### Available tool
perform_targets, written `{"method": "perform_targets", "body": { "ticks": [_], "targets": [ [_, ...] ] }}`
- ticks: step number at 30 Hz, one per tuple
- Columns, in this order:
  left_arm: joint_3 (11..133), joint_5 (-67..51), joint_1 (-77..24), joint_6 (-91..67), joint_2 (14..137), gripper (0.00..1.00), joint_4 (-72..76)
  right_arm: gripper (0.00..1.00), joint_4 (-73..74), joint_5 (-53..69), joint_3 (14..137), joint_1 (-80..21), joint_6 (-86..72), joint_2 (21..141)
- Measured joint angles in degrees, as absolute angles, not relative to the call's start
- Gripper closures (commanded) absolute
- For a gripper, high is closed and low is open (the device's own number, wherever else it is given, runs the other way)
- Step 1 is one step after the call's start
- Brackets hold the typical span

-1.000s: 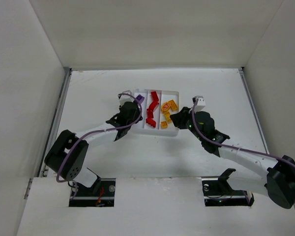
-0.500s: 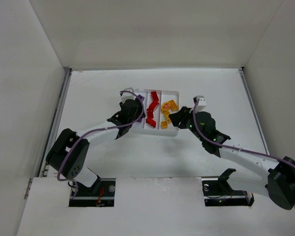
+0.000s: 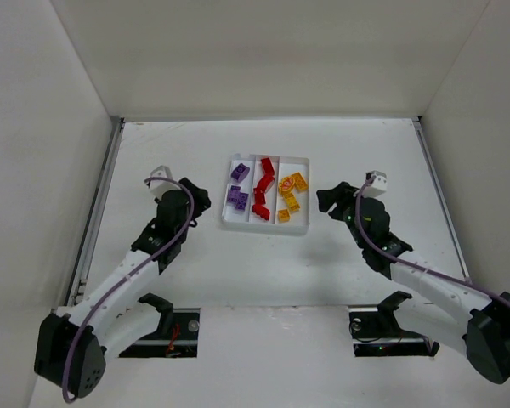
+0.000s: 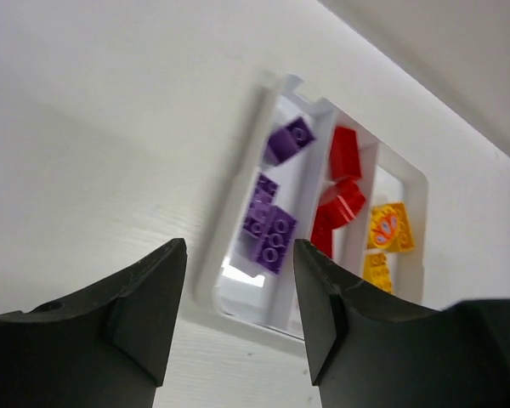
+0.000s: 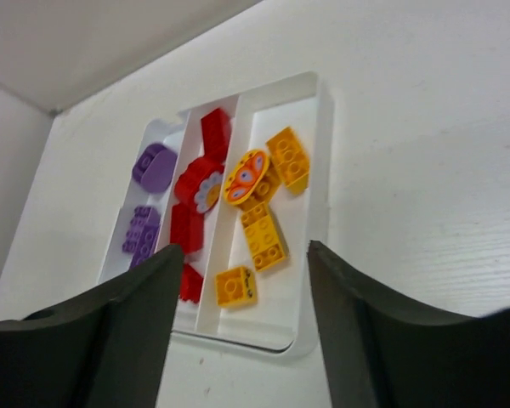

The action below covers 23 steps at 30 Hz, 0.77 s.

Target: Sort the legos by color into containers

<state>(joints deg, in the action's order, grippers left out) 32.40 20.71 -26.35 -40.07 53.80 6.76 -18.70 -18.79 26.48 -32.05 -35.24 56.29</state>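
Note:
The white tray (image 3: 268, 228) holds the legos in three compartments: purple bricks (image 3: 238, 194) on the left, red bricks (image 3: 263, 190) in the middle, yellow-orange bricks (image 3: 291, 194) on the right. My left gripper (image 3: 202, 202) is open and empty, left of the tray and apart from it. My right gripper (image 3: 325, 201) is open and empty, right of the tray. The left wrist view shows the tray (image 4: 225, 255) with purple (image 4: 270, 231), red (image 4: 340, 200) and yellow (image 4: 386, 229) bricks beyond the left gripper (image 4: 238, 319). The right wrist view shows the tray (image 5: 321, 195), yellow (image 5: 263, 236), red (image 5: 195, 200) and purple (image 5: 143, 231) bricks beyond the right gripper (image 5: 242, 331).
White walls enclose the table on the left, back and right. No loose bricks show on the table outside the tray. A metal rail (image 3: 102, 195) runs along the left edge.
Both grippers have drawn back from the tray, the left one to the left and up, the right one to the right. The purple bricks in the left compartment are now uncovered.

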Motion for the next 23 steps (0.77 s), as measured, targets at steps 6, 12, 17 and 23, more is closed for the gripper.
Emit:
{"method": "perform_targets", "body": {
  "ticks": [6,12,17,23],
  "targets": [
    [27.53,20.10,-19.33,-42.48,48.77,0.45,-3.40,0.16,-18.61,-21.21,23.94,-26.39,-38.24,55.55],
    [23.79,18.24,-15.16,-43.81,45.12,0.43,-8.60,0.00,-18.52,-22.94,23.38,-24.75,-40.29,55.55],
    [22.46,15.88,-13.30,-44.47,43.00,0.44,-9.37,0.00,-18.48,-26.13,23.38,-24.71,-40.42,55.55],
    [22.46,14.04,-13.80,-44.99,42.96,0.44,-9.54,0.00,-18.48,-28.53,23.38,-24.71,-40.36,55.57]
  ]
}}
